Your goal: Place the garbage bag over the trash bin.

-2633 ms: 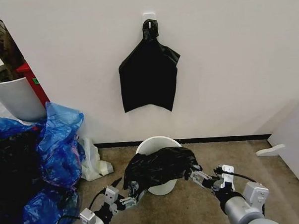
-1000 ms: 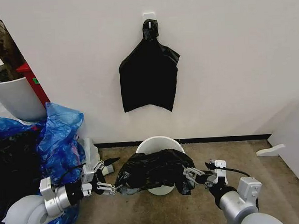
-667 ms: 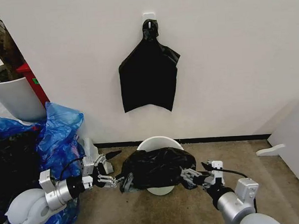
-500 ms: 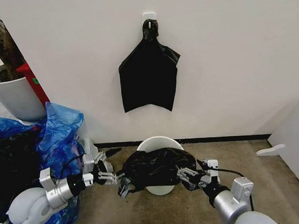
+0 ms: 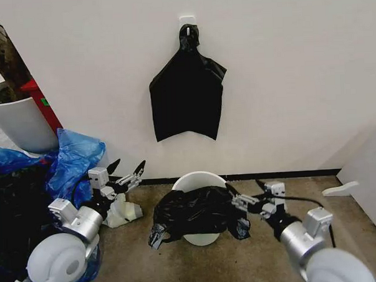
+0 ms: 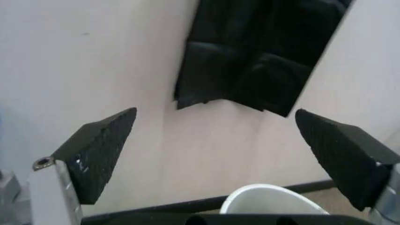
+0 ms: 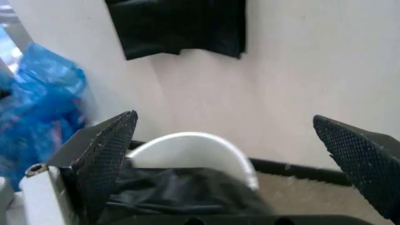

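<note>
Carpeted floor: garbage bag (image 5: pixel 194 217) over trash bin (image 5: pixel 198 180), between empty wide-open left end effector (image 5: pixel 125 169) and right end effector (image 5: pixel 245 199).

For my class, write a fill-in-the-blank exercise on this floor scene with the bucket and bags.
The crinkly black plastic garbage bag lies draped over the small round cream-white plastic ____.
The left hand is ____, holding nothing.
A second black bag hangs on the ____.
The heap of plastic bags beside the left hand is coloured ____.

Missing words: bucket; open; wall; blue
</note>
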Robot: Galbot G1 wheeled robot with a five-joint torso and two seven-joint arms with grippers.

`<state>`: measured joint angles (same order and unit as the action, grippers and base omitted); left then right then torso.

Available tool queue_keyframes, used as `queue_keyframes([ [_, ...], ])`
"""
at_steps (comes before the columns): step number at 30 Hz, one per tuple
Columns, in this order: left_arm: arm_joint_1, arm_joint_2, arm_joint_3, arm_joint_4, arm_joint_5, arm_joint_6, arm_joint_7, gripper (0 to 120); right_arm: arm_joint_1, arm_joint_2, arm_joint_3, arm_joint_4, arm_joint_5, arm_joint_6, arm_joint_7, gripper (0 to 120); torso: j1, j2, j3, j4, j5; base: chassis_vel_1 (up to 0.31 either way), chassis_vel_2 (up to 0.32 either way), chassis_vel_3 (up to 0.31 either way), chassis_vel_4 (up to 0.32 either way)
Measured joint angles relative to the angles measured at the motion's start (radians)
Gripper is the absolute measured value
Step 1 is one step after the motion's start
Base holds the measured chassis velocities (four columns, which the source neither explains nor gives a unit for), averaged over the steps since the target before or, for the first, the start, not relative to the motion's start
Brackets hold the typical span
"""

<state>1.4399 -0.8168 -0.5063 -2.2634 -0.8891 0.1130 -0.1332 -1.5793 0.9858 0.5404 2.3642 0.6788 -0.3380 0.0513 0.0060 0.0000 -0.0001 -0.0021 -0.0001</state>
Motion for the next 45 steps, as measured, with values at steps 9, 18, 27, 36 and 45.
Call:
queue_keyframes([
  [9, 0.126, -0.037, -0.092, -0.032, 0.098, -0.003, 0.033, 100, 0.367, -0.158, -0.082, -0.232, 0.165, -0.176, -0.044, 100, 0.0, 0.0, 0.0, 0.0026, 0.0005, 0.0, 0.0, 0.0, 0.0],
  [18, 0.166, -0.119, -0.154, -0.04, 0.176, 0.047, -0.089, 100, 0.72, -0.209, -0.286, -0.388, 0.317, -0.39, -0.082, 100, 0.0, 0.0, 0.0, 0.0013, 0.0004, 0.0, 0.0, 0.0, 0.0],
  [27, 0.176, -0.181, -0.145, -0.076, 0.19, 0.085, -0.145, 100, 1.026, -0.222, -0.639, -0.505, 0.509, -0.402, 0.084, 100, 0.0, 0.0, 0.0, 0.0016, 0.0004, 0.0, 0.0, 0.0, 0.0],
  [36, 0.19, -0.257, -0.141, -0.117, 0.233, 0.114, -0.206, 100, 1.277, -0.223, -0.923, -0.63, 0.757, -0.402, 0.197, 100, 0.0, 0.0, 0.0, 0.0016, -0.0001, 0.0, 0.0, 0.0, 0.0],
  [45, 0.197, -0.273, -0.181, -0.132, 0.233, 0.106, -0.199, 100, 1.419, -0.115, -1.128, -0.766, 1.053, -0.4, 0.439, 100, 0.0, 0.0, 0.0, 0.0015, -0.0001, 0.0, 0.0, 0.0, 0.0],
])
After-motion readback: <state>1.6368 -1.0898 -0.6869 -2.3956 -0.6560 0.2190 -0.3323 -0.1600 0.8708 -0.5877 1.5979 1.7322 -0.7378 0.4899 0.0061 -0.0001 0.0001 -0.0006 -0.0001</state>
